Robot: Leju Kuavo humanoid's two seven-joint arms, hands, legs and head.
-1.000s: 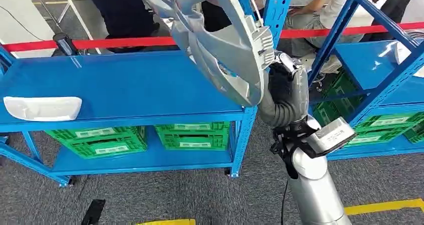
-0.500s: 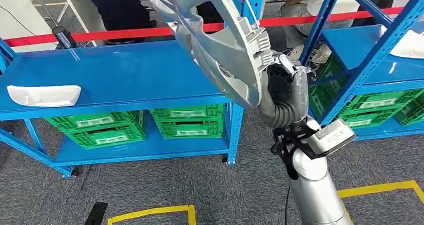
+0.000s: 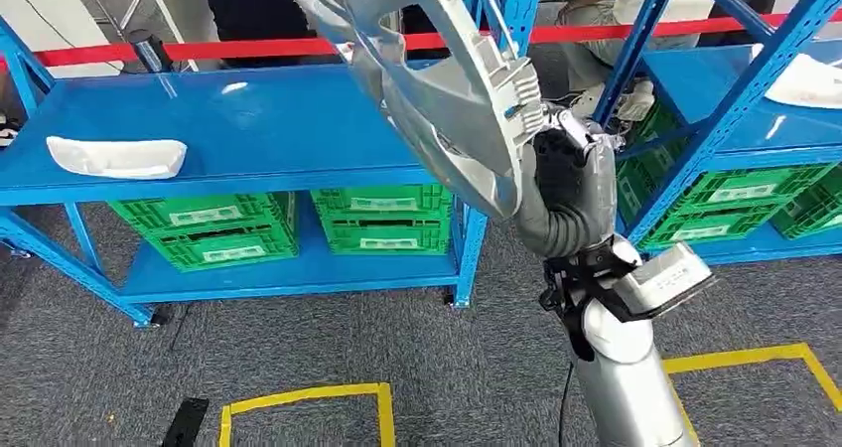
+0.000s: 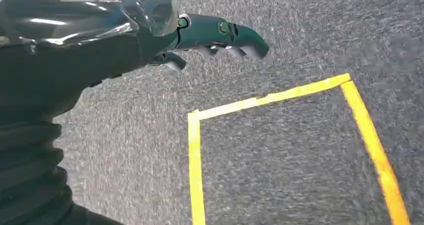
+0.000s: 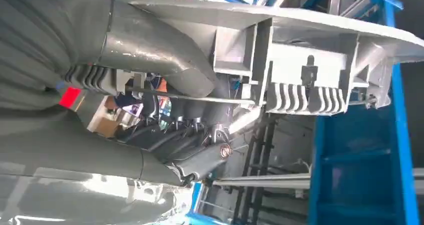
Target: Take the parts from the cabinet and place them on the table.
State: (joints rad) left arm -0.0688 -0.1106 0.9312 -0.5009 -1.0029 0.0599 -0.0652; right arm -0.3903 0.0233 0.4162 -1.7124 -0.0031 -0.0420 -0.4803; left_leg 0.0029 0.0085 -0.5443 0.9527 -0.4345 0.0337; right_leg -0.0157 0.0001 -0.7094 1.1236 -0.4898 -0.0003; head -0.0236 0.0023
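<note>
One large silver part (image 3: 437, 79) is held high by the right hand (image 3: 568, 184), fingers (image 5: 180, 135) wrapped round its ribbed end, above the blue shelf's (image 3: 248, 129) right edge; carry it level, clear of the uprights, while the left hand (image 4: 150, 35) hangs with fingers loosely extended, holding nothing.

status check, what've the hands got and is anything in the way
Right hand grips the large grey part, held high. Left hand holds nothing, hanging over grey carpet. Blue rack post close behind the part; table not in sight.
</note>
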